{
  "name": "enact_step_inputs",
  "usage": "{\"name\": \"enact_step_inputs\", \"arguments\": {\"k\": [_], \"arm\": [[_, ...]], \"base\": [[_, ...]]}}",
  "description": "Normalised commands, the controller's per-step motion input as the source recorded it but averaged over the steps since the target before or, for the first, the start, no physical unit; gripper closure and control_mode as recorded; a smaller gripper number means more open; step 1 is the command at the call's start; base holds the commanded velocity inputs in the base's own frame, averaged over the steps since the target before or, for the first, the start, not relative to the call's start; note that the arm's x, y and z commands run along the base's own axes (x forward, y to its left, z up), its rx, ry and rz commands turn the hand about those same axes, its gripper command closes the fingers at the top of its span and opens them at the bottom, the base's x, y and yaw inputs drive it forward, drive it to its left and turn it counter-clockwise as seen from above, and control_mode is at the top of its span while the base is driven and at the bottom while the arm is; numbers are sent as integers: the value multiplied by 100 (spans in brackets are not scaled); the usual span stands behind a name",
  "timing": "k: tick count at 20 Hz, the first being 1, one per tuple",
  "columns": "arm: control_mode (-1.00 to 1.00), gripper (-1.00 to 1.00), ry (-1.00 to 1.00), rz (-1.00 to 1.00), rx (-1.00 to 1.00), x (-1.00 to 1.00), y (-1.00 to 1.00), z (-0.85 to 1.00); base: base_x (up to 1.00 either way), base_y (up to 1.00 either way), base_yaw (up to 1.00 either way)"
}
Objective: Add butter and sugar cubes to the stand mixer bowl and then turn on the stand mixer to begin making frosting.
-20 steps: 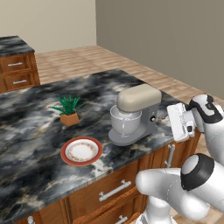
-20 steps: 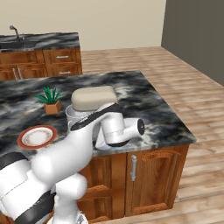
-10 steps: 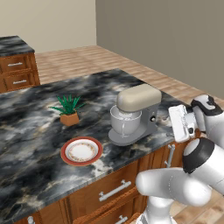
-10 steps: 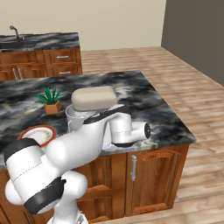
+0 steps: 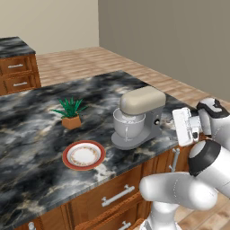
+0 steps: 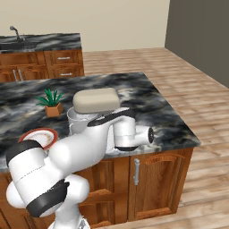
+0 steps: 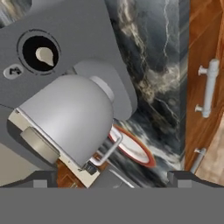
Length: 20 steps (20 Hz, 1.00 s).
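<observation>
The grey stand mixer (image 5: 139, 114) with its beige head stands near the counter's front right edge, the silvery stand mixer bowl (image 5: 127, 127) under the head. My gripper (image 5: 176, 126) hovers just right of the mixer, pointing at its side. In the hand view the gripper (image 7: 112, 180) is open with nothing between its fingertips (image 7: 41, 179). Ahead of it are the stand mixer bowl (image 7: 70, 113), its side handle (image 7: 107, 151) and a black dial (image 7: 40, 53) on the mixer body. The butter and sugar cubes are hidden from me.
A red-rimmed patterned plate (image 5: 84, 155) lies left of the mixer, and a small potted plant (image 5: 70, 112) stands behind it. The counter edge and a cabinet door handle (image 7: 209, 87) run beside my hand. My own arm (image 6: 103, 138) covers the mixer's front.
The arm's elbow and lower links have swung round and up. The hand has stayed beside the mixer with its jaws wide.
</observation>
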Motion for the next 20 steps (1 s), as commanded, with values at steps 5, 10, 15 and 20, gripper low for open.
{"name": "enact_step_inputs", "arguments": {"k": [5,10,15,20], "arm": [[-100,-100,-1,0,0,14,10,-7],[-100,-100,0,0,0,31,3,-21],[-100,-100,0,0,0,41,0,-16],[-100,-100,0,0,0,36,0,-13]], "base": [[0,0,0],[0,0,0],[0,0,0],[0,0,0]]}}
